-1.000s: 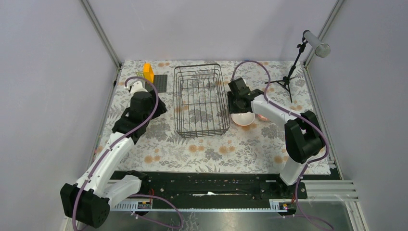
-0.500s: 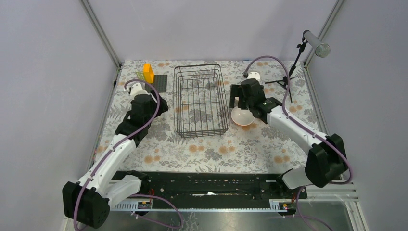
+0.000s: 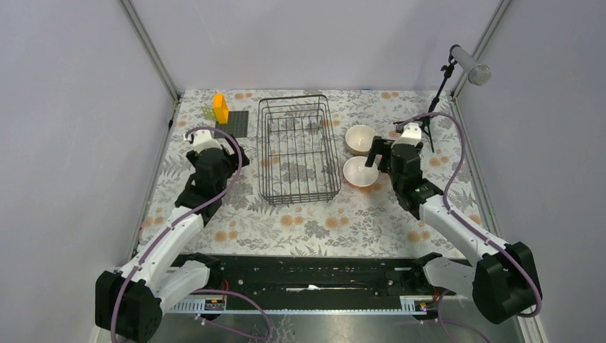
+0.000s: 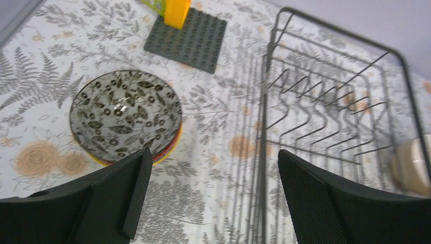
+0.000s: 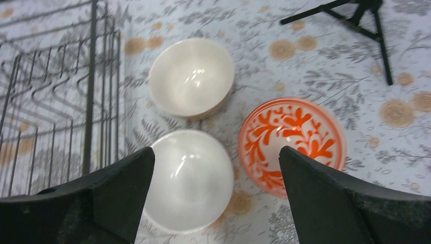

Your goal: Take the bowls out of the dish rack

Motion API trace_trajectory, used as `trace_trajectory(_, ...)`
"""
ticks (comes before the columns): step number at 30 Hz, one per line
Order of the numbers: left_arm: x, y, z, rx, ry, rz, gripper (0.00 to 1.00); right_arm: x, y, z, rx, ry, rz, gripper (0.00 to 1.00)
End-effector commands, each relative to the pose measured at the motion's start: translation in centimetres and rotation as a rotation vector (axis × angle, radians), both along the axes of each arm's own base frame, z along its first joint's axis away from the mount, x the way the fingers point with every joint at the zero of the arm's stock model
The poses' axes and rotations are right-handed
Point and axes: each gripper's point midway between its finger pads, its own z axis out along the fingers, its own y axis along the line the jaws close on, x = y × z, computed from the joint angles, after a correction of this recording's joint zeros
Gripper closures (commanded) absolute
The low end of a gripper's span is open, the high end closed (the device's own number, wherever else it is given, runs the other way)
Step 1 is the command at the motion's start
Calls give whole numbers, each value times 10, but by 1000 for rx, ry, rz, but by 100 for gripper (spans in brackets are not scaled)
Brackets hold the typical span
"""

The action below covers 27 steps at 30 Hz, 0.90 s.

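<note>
Plainly, end effectors both agape (each empty)

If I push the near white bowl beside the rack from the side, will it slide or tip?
The near white bowl shows glossy highlights, so it's probably glazed, stiff and slippery to pinch. It sits upright; a low push likely slides it, a rim push might tip it. The orange-patterned bowl sits close, so clinking or chipping seems possible.

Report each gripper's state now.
Left gripper: open, holding nothing.
Right gripper: open, holding nothing.
</note>
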Motion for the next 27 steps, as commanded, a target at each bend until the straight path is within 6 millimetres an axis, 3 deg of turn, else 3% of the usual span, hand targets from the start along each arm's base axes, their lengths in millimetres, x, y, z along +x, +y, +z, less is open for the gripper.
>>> trace_trajectory(1, 3, 24, -2, 96, -72, 83, 1, 21, -31, 19, 44, -95, -88, 0)
trace_trajectory(3, 3, 35, -10, 147, -70, 120, 1, 26, -49, 13, 56, -114, -150, 0)
trace_trajectory(9, 15, 65, -37, 248, -68, 167, 1, 36, -79, -8, -111, -143, -196, 0)
trace_trajectory(15, 31, 70, -66, 270, -95, 143, 1, 37, -103, -49, -113, -104, -244, 0)
trace_trajectory(19, 41, 63, -81, 297, -108, 87, 1, 50, -104, -46, -151, -120, -183, 0)
trace_trajectory(22, 43, 60, -89, 316, -104, 56, 1, 37, -110, -52, -195, -76, -174, 0)
trace_trajectory(27, 45, 55, -87, 334, -151, 6, 1, 14, -112, -83, -122, -65, -143, 0)
